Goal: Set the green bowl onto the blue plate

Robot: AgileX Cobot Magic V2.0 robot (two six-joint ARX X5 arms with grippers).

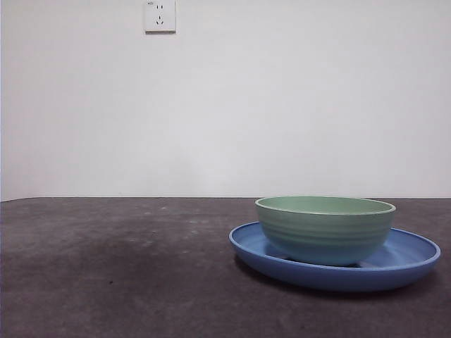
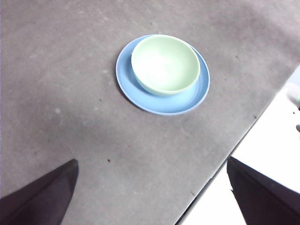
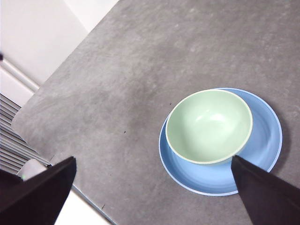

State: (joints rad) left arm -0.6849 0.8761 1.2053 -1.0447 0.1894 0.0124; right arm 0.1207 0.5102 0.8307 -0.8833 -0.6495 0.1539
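The green bowl stands upright on the blue plate, on the right of the table in the front view. Seen from the left wrist, the green bowl sits off-centre on the blue plate, toward one side of its rim. My left gripper is open and high above the table, well away from the bowl, with nothing between its jaws. From the right wrist, the green bowl rests on the blue plate; my right gripper is open, raised above and beside them, holding nothing.
The dark grey table stretches wide to the left of the plate. Its edge with white floor beyond runs close to the left gripper. A wall socket is on the white wall behind.
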